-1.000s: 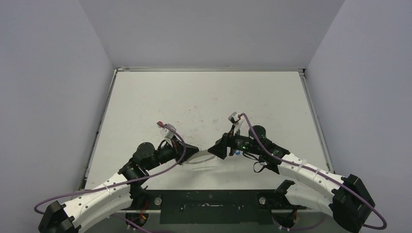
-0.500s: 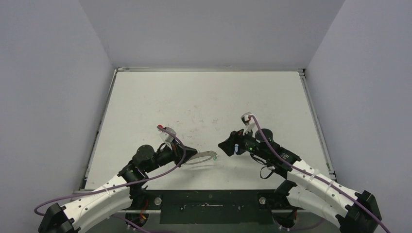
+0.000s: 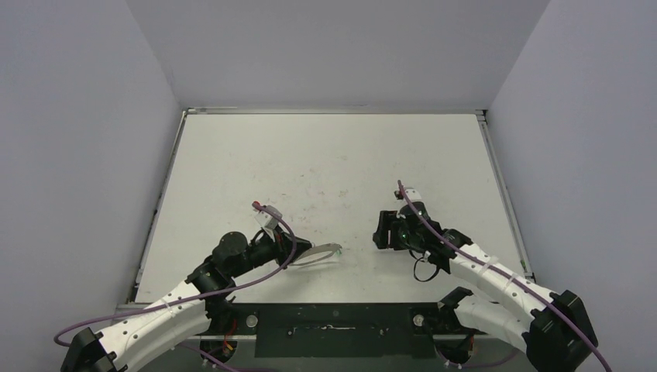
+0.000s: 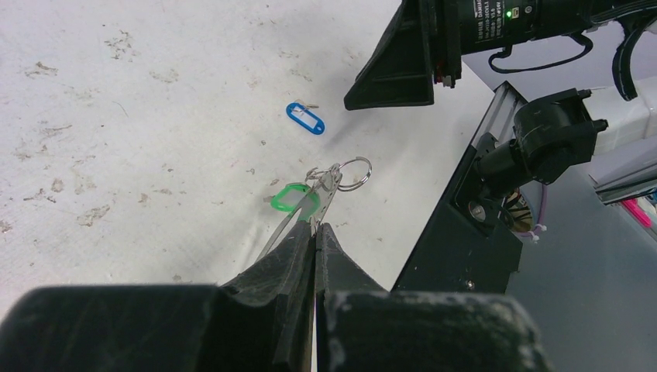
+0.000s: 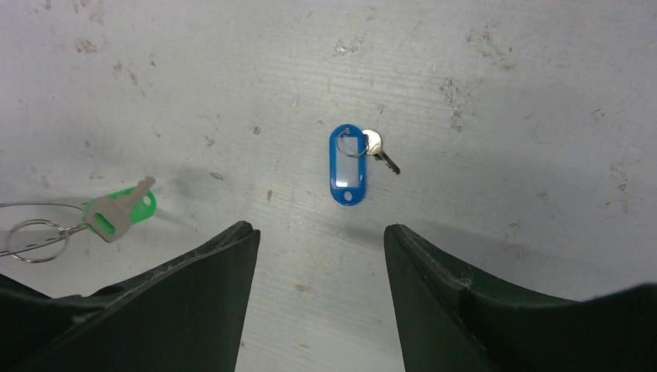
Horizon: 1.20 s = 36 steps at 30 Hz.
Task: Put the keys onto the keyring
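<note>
Starting at the left: the left end effector (image 4: 314, 229) has its jaws pressed fully together on the thin wire of the keyring (image 3: 325, 246) and holds it out over the desk (image 3: 325, 155) toward the right arm. At the wire's far end sits the green key (image 4: 293, 198), its tag bunched with a small metal key and a little split ring. It looks carried by the wire rather than lying loose, so I judge it already threaded on. Whether the wire truly passes through its loop is too fine to tell. Further right, the blue key (image 5: 347, 165) lies flat on the desk, tag and small key side by side, apart from the keyring and touching neither arm. Over it hangs the right end effector (image 5: 318, 232), jaws standing well apart with nothing between them, the blue tag centred in the gap just ahead of the fingertips in the wrist view. Progress, as I read it: about half done, with one key on and one to go. What remains is picking up the blue key, carrying it to the held wire and threading its loop on. That key is tiny and lies flat, so the pinch will likely need care, and the left grip must keep the wire steady for it.
</note>
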Tool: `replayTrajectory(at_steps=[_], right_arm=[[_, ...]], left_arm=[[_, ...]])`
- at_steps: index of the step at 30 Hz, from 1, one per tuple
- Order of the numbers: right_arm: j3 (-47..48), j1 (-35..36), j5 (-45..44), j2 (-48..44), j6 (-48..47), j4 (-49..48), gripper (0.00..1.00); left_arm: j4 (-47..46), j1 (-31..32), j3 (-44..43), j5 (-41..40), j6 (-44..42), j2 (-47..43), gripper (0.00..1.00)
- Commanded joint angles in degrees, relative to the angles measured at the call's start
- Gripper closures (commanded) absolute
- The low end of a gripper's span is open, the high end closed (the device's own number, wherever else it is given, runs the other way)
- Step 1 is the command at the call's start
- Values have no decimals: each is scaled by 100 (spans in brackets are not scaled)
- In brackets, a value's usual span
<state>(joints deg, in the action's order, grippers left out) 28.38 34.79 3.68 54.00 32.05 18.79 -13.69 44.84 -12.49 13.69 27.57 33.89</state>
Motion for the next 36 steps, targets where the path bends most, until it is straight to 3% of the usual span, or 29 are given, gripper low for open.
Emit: replayTrajectory(at_steps=[1,7,16,36], right_arm=[[531,-16,-135,493,-510,183,40],[1159,112,-347,1459,-932,520,53],[1934,962,-1786,2477,-1344,1010,54],[2153,709,-1418,3628,-1463,617,67]], left_arm=[[-229,-34,-289,-51,-69,-50,100],[-226,-37,-280,-48,-30,-32,100],[-248,-45,-271,-68,4,-4,100],[-201,-44,-271,-80,0,-7,100]])
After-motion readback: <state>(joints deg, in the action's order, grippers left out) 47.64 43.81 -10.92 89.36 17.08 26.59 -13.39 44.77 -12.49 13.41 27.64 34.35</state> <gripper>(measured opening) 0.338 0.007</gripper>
